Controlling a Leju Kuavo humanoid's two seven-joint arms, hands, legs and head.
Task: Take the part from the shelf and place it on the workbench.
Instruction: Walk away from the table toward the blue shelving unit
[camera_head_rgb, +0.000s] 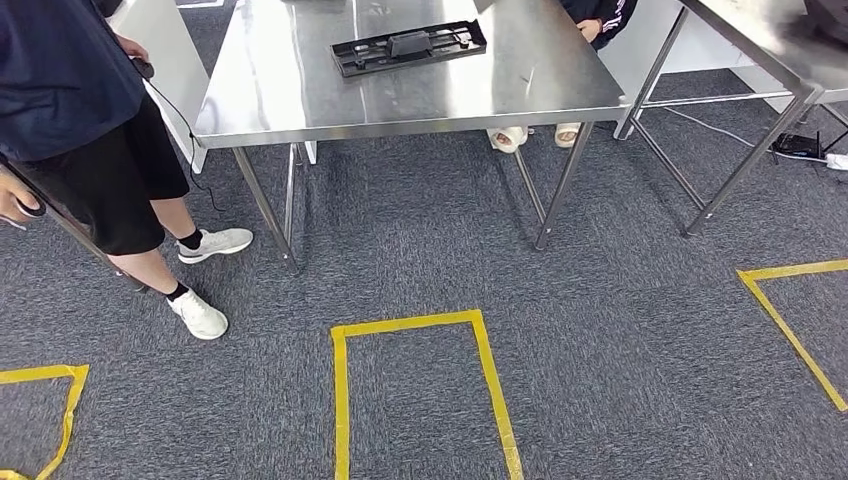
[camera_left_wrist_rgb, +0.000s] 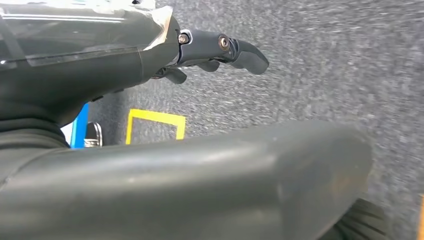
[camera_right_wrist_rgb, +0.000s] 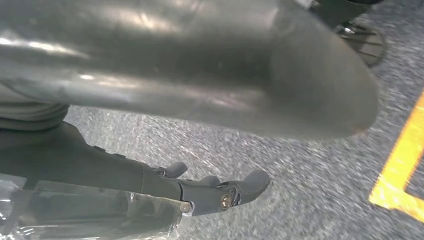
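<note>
- Two hands, both hanging over grey carpet (camera_head_rgb: 600, 330). Our left hand (camera_left_wrist_rgb: 150, 100) has its fingers (camera_left_wrist_rgb: 235, 47) stretched out and apart, nothing in it.
- Our right hand (camera_right_wrist_rgb: 165, 125) reads the same: fingers (camera_right_wrist_rgb: 235, 190) extended, thumb well clear of them, holding nothing.
- Nearest on the floor we see a yellow tape rectangle (camera_head_rgb: 420, 325), running out of view toward us. More tape outlines sit off to the left (camera_head_rgb: 60, 400) and the right (camera_head_rgb: 790, 310).
- Beyond the tape stands the steel workbench (camera_head_rgb: 300, 90), legs on the carpet.
- The part (camera_head_rgb: 408, 46), a flat black tray-like piece with a dark block at its middle, lies on the workbench top, toward the far side, slightly skewed to the bench edge. Neither hand is near it.
- A person (camera_head_rgb: 70, 110) in dark top and shorts, white shoes, stands at the workbench's left corner.
- Another person sits behind the workbench; we see pale shoes (camera_head_rgb: 510, 137) under it and a dark sleeve (camera_head_rgb: 600, 15) at the far edge.
- A second steel table (camera_head_rgb: 760, 45) stands to the right, well apart, cables and a small black box (camera_head_rgb: 798, 146) on the floor beneath.
</note>
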